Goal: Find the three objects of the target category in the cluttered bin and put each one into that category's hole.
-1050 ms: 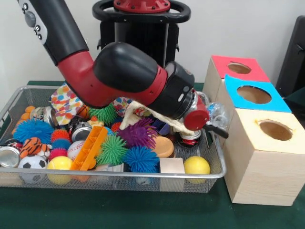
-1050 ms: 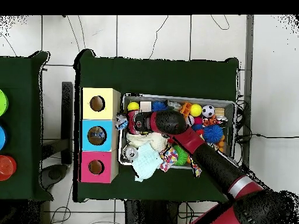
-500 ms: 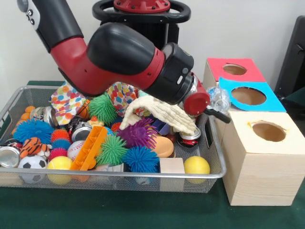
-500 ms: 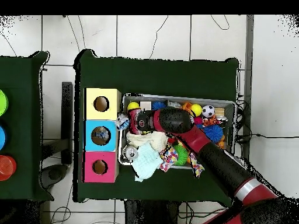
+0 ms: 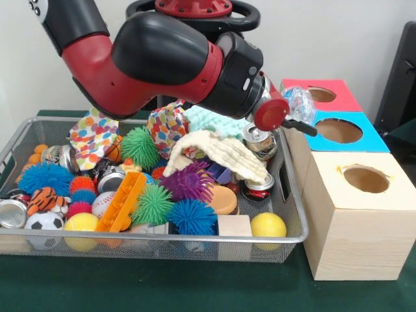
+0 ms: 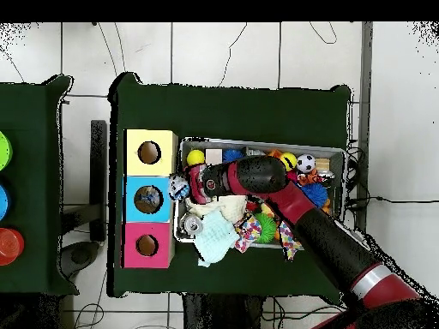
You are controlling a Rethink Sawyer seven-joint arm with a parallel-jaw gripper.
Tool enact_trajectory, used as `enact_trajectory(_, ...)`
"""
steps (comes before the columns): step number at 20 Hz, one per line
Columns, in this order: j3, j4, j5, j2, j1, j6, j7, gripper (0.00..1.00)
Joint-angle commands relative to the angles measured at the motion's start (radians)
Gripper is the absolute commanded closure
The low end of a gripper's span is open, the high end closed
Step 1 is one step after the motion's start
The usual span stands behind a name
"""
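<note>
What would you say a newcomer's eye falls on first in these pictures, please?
The big red and black arm sweeping over the wire bin packed with bright spiky balls. Its gripper carries a crumpled clear plastic object beside the blue-topped box.

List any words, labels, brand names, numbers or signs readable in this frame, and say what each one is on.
No text can be read in either view.
Cans in the wire bin: printing shows on them, too blurred to read.
Patterned cloths: coloured dots only, no letters.
Three boxes with holes: plain coloured tops, no labels.
Robot arm: no legible marking.
Crinkled clear object at the gripper: nothing legible.
</note>
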Motion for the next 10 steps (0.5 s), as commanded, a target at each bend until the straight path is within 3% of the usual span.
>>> enact_trajectory(1, 0.015, 0.007, 0.081, -0.053, 0.007, 0.104, 0.023, 0.0)
enact_trajectory(7, -0.005, 0.073, 0.07, -0.107, 0.009, 0.029, 0.038, 0.0)
enact_trajectory(10, -0.051, 0.064, 0.03, -0.073, 0.051, -0.063, 0.037, 0.0)
